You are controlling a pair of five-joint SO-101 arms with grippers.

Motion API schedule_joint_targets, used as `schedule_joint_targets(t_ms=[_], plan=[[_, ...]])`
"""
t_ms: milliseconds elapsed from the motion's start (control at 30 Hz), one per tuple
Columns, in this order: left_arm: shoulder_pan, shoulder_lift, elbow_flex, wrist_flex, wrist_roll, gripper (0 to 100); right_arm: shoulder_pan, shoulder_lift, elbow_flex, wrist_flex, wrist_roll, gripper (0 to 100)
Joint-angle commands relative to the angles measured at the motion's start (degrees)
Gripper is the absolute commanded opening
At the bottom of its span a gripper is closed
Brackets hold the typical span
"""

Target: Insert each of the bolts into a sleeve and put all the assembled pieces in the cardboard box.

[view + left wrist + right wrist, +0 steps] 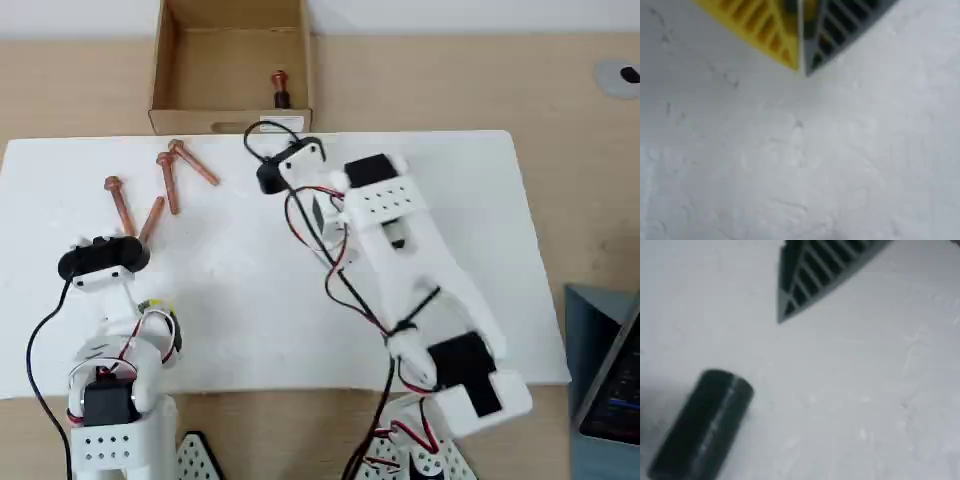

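The box [165,75] behind the mat [470,250]
One piece [280,88] lies in the box by its right wall; four bolts [166,182] lie on the mat's back left; a sleeve [702,425] on the mat

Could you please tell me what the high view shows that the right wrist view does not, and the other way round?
The high view adds the cardboard box with one bolt-and-sleeve piece inside it, four loose bolts on the left part of the mat, and the left arm and right arm. The right wrist view adds a dark sleeve lying on its side. Both show the white mat.
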Motion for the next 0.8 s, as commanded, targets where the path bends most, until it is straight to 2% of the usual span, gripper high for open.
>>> schedule_joint_targets(t_ms=[0,433,767], plan=[[-0.44,-0.4,-0.26,-1.05,0.0,0,-1.27,2.77,-5.41,-0.53,-0.44,26.4],[-0.44,-0.4,-0.26,-1.05,0.0,0,-1.8,16.92,-15.6,-0.53,-0.53,26.3],[-0.44,-0.4,-0.26,-1.05,0.0,0,-1.8,21.41,-17.36,-0.09,-1.93,26.3]])
